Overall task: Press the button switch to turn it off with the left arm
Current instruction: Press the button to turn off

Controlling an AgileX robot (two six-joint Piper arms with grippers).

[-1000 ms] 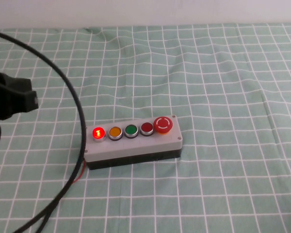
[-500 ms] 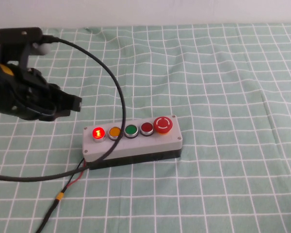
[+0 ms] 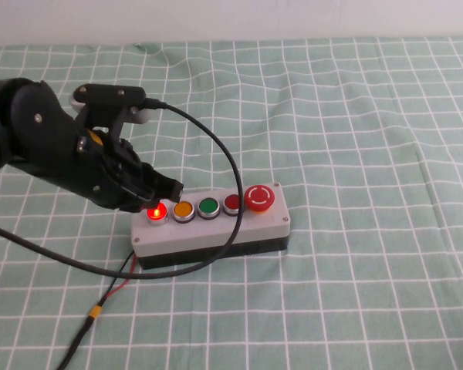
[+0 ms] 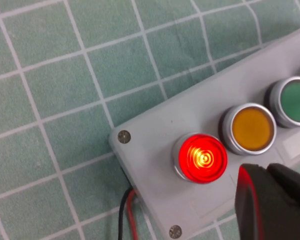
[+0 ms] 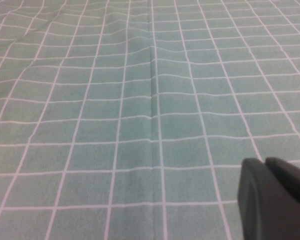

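The button switch (image 3: pixel 156 211) glows bright red at the left end of the grey five-button box (image 3: pixel 216 235). My left arm (image 3: pixel 54 150) reaches in from the left, and its left gripper (image 3: pixel 167 190) is shut and empty, with its tip just behind and above the lit button. In the left wrist view the lit button (image 4: pixel 200 157) sits on the box (image 4: pixel 150 132), and the left gripper (image 4: pixel 266 174) hovers close beside it, its fingers tinted red by the glow. The right gripper (image 5: pixel 265 166) is shut and empty over bare cloth, out of the high view.
On the box, rightward from the lit one, stand a yellow button (image 3: pixel 184 209), a green button (image 3: pixel 208 206), a darker red flat button (image 3: pixel 232 203) and a large red mushroom button (image 3: pixel 260 197). A black cable (image 3: pixel 230 173) loops over the box. Red and black wires (image 3: pixel 112 293) trail forward.
My left arm has swung in from the left edge toward the box; its shut gripper now sits right by the lit button. The button stays lit throughout.
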